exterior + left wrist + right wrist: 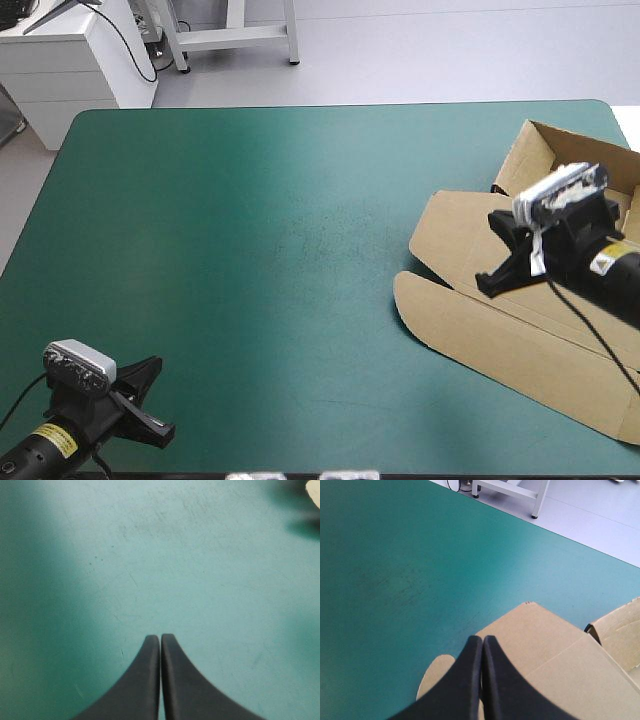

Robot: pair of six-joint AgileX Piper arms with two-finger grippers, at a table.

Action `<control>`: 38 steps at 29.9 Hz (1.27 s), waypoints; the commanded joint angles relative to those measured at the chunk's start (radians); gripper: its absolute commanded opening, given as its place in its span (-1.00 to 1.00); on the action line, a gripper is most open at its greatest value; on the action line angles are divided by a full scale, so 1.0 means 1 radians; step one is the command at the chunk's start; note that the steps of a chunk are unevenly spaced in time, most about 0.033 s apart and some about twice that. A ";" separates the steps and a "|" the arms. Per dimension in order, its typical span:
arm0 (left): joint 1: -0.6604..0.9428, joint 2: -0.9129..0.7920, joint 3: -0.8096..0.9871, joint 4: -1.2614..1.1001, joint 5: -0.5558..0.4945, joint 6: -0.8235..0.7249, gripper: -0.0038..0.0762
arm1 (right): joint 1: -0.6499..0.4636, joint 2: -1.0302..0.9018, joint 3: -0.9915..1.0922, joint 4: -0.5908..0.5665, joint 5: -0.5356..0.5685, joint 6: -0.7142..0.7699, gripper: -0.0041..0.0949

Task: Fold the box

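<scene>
1. Position of the workpiece. The box [510, 340] lies at the right side of the desk [250, 250], on the teal-green cover. It is partly formed. At the far right corner the raised walls [545, 150] make an open tray. The remaining brown board lies flat toward the near edge and ends in a rounded flap [415, 300] that points to the desk centre. The flat panels have not yet been raised, so most of the folding appears to be outstanding.

2. Right gripper [482, 639]. The black fingers are clenched into one pointed arch and no board is seen between them. The tips are above the flat panel, just inside its edge. A closed tip is probably intended as a pushing tool that presses or creases the board instead of pinching it.

3. Left gripper [160, 637]. The fingers are clenched and grasp nothing. They rest over bare cover at the near left corner, well apart from the box. This is probably a parked position that keeps the working area free.

4. Markings. Each arm carries a yellow label [603, 258] near the wrist, and its text is too small to read. No print is visible on the board
</scene>
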 commanded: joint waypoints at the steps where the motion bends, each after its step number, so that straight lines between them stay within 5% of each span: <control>1: -0.003 0.010 -0.025 -0.011 -0.100 0.025 -0.92 | 0.016 -0.104 0.128 0.004 -0.139 -0.032 -0.96; 11: -0.003 -0.100 -0.020 -0.019 -0.139 0.063 -0.92 | 0.016 -0.385 0.483 0.002 -0.319 -0.033 -0.96; 20: -0.003 -0.227 0.043 -0.030 -0.137 0.063 -0.92 | 0.016 -0.634 0.624 0.002 -0.269 0.024 -0.96; 26: -0.003 -0.248 0.043 -0.052 -0.097 0.063 -0.92 | 0.016 -0.766 0.647 -0.144 -0.242 0.211 -0.96; 38: -0.003 -0.248 0.043 -0.052 -0.095 0.063 -0.92 | 0.016 -0.809 0.673 -0.211 -0.121 0.276 -0.96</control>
